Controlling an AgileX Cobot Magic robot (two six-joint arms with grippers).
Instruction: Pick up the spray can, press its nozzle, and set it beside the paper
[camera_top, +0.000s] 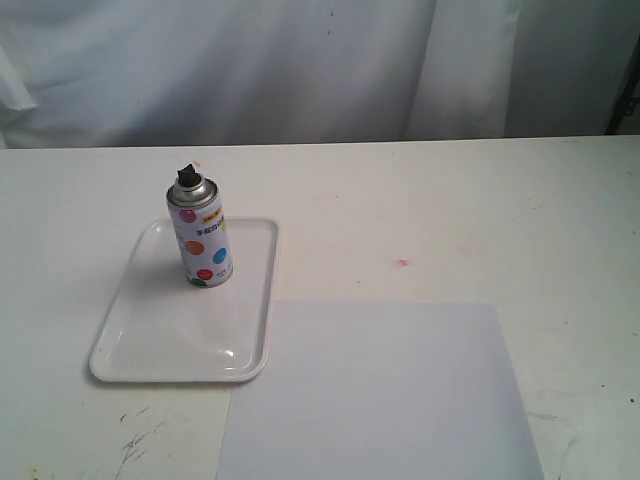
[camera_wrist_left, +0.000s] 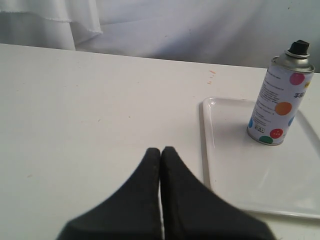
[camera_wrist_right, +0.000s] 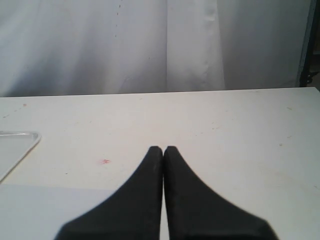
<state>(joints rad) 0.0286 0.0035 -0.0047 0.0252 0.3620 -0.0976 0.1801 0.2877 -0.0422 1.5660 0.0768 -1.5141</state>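
I find the spray can (camera_top: 200, 236) upright on the tray (camera_top: 150, 350), centre-left of frame, clear of the paper (camera_top: 400, 400); left gripper (camera_wrist_left: 160, 151) and right gripper (camera_wrist_right: 163, 149) both pinched closed, empty, presumably parked.

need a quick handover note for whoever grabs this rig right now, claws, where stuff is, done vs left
Left claw: shut, empty, over bare table short of the tray.
Right claw: shut, empty, over the table near the paper's far edge.
Spray can: upright on the white tray, toward its far end, black nozzle on top, already handled.
Paper: flat on the table, its corner against the tray's near right corner.
Done: can picked up, nozzle pressed, can set down beside the paper.
Left: nothing. The left claw looks closer to the can.
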